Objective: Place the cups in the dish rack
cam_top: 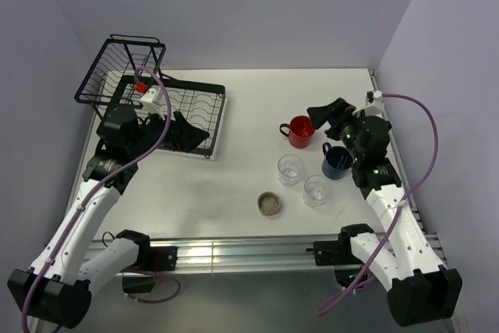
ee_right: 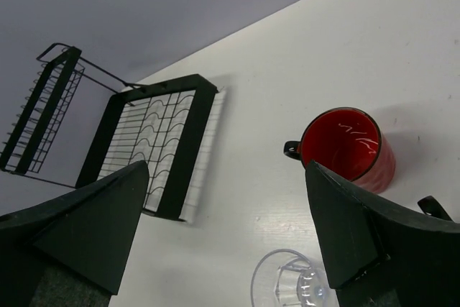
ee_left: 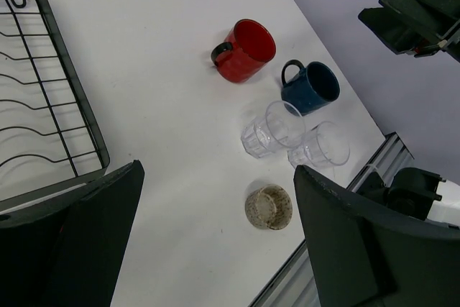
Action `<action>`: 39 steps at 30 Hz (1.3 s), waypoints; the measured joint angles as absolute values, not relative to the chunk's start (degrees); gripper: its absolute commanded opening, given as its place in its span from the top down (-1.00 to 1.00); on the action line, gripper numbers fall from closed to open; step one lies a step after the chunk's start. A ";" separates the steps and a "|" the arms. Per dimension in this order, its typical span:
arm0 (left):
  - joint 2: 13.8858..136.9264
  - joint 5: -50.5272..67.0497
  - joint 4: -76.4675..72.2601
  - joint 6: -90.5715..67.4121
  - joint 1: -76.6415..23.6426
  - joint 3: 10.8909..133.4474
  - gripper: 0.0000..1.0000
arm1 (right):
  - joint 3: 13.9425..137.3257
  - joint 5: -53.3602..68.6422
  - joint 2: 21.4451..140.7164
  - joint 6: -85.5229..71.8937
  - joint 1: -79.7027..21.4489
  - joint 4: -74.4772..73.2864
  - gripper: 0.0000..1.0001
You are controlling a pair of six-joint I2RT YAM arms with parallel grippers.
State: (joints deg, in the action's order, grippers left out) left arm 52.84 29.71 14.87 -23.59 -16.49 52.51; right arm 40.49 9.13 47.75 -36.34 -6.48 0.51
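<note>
Seen from above, the black wire dish rack [cam_top: 219, 118] sat at ten o'clock on the white table [cam_top: 226, 181]. The red mug [cam_top: 299, 132], dark blue mug [cam_top: 337, 162] and two clear glass tumblers [cam_top: 291, 169] clustered at three o'clock, with a speckled dish [cam_top: 270, 204] at six. The left gripper [ee_left: 219, 170] gaped wide over the rack's tray. The right gripper [ee_right: 226, 169] gaped wide above the red mug.

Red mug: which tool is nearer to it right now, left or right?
Right. The right tool hangs open close beside the red mug; the left tool is open over the dish rack, well off to the mug's left.
</note>
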 measured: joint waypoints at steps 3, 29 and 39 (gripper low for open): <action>52.84 29.54 14.87 -23.59 -16.49 52.51 -0.85 | 40.53 8.08 47.75 -35.88 -6.48 -0.60 -0.95; 53.17 24.84 16.69 -23.64 -16.49 52.80 -0.80 | 69.41 -7.44 77.95 -23.46 -19.00 -22.22 -0.11; 53.84 23.88 17.50 -23.64 -16.49 53.32 -0.79 | 69.45 -11.31 85.73 -21.69 -20.91 -26.83 0.00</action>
State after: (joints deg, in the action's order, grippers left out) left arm 53.84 23.88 17.50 -23.64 -16.49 53.32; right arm 69.45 -11.31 85.73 -21.69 -20.91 -26.83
